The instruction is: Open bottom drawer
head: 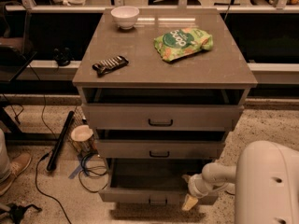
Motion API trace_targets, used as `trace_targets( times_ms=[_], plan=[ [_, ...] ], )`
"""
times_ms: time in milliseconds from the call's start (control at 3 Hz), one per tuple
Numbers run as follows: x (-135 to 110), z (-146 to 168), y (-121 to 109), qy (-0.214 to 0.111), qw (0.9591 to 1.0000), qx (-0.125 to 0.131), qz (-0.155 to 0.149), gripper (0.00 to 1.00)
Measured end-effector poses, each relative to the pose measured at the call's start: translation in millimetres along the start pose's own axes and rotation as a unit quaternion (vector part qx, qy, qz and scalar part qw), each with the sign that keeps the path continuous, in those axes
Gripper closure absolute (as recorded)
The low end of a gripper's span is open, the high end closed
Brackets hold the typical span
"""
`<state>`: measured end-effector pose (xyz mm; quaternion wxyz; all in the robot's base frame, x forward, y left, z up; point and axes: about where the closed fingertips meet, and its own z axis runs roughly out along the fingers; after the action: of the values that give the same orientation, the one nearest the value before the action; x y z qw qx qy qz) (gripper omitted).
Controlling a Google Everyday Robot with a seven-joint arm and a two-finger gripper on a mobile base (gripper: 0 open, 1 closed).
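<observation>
The bottom drawer (140, 196) is the lowest of three grey-beige drawers and stands pulled out, its dark inside showing and its small black handle (158, 201) near the lower edge of the view. My gripper (189, 200) hangs at the drawer front's right end, on a white arm (212, 175) that reaches in from the lower right. Its pale fingertip (188, 203) points down just in front of the drawer face.
The middle drawer (159, 149) and top drawer (160, 117) are each slightly open. On the cabinet top lie a white bowl (125, 17), a green snack bag (182, 42) and a dark bar (110, 65). A cup (82, 135), cables (91, 168) and a black pole (60, 141) lie on the floor left.
</observation>
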<state>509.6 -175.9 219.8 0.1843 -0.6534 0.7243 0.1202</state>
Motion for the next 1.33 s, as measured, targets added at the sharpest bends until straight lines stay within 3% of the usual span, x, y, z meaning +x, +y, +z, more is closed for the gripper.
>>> trace_targets(
  times_ms=[333,667,1000,1333],
  plan=[
    [-19.1,-31.6,-4.1,-0.010,0.9998,0.015,0.002,0.41],
    [-25.2,-41.7,-19.4,-0.026,0.9983,0.049,0.016,0.65],
    [-14.4,-34.4,-41.9,-0.032,0.9948,0.082,0.050,0.88],
    [6.2,-17.9,-61.1,-0.035,0.9907,0.097,0.088,1.00]
  ],
)
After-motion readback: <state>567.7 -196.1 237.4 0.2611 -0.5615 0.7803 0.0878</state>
